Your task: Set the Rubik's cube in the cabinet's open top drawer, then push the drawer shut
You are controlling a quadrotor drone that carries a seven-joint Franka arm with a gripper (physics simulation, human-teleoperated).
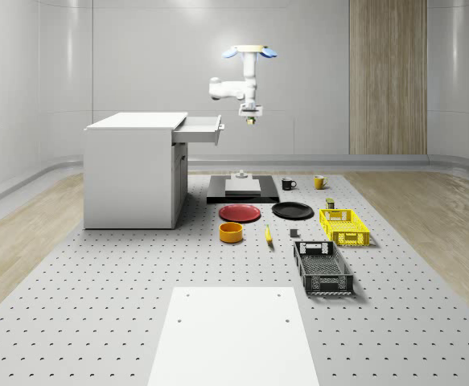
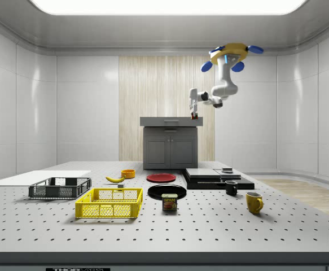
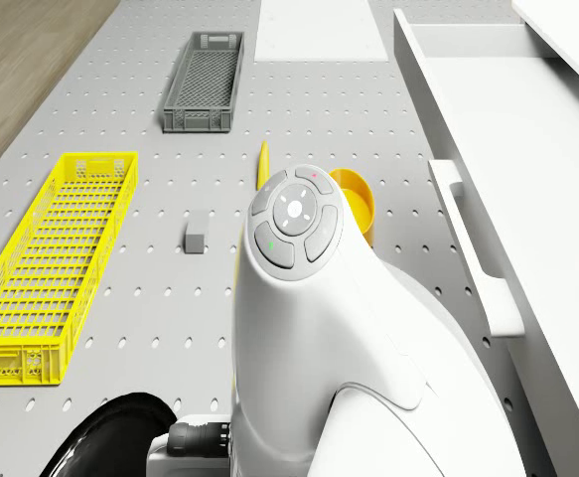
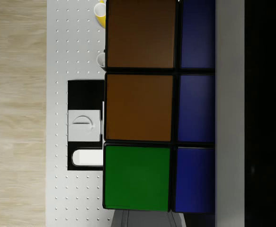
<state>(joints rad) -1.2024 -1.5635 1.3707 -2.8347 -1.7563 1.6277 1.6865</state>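
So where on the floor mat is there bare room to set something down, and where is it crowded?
Free: the stretch between the cabinet and the white panel, and the mat at the whole-scene view's far right beyond the yellow crate. Crowded: the cluster of red plate, black plate, orange bowl and grey crate.

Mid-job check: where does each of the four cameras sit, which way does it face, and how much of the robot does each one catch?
Whole-scene view: high, at the table's near end, facing the cabinet; drone, arm and gripper beside the open top drawer.
Side view: low at the table's edge, facing the cabinet front; the whole robot hovers.
Drone view: on the drone, looking down over the arm's white casing at the drawer.
Wrist view: looks along the gripper at the held Rubik's cube.
The whole-scene and side views share the yellow crate.
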